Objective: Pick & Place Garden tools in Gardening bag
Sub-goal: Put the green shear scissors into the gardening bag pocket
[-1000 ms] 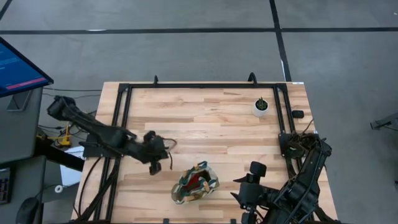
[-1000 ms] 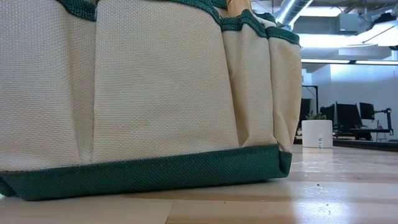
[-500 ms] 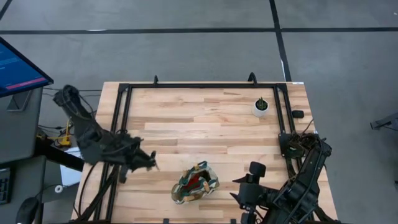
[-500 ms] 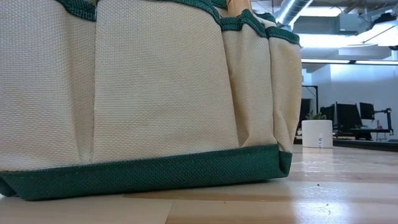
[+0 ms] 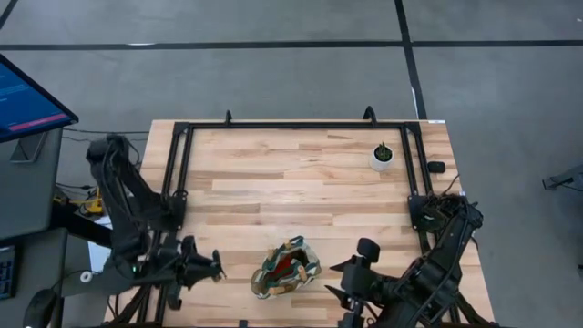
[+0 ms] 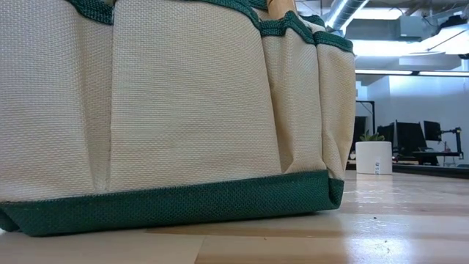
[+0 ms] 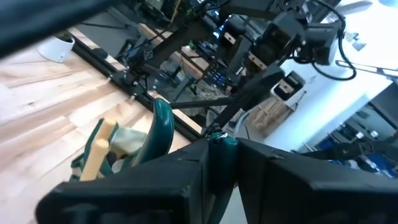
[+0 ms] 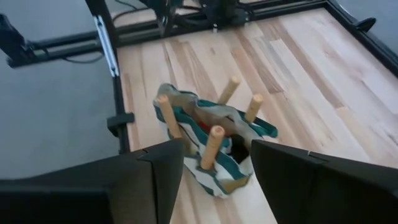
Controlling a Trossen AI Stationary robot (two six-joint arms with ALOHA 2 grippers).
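The gardening bag (image 5: 287, 270) stands on its base near the table's near edge, cream cloth with green trim (image 6: 168, 110). Several garden tools stand in it, wooden handles up (image 8: 210, 147), and something red shows inside. My left gripper (image 5: 217, 271) hovers shut to the bag's left, pointing level at it and holding a green-handled tool; in its wrist view the shut fingers (image 7: 217, 152) stand before the bag (image 7: 121, 144). My right gripper (image 5: 339, 281) is open to the bag's right, its fingers (image 8: 216, 144) apart and clear of the bag (image 8: 205, 168).
A small white pot with a plant (image 5: 383, 157) stands at the far right of the table, also in the low view (image 6: 374, 157). A black rail frame (image 5: 182, 173) runs round the wooden top. A monitor (image 5: 27, 96) stands off the table's left.
My left arm has swung away from the bag's far-left side toward the table's near left corner. Its gripper has risen a good way, rolled, and now points level at the bag, still shut. The bag and the tools in it have not moved.
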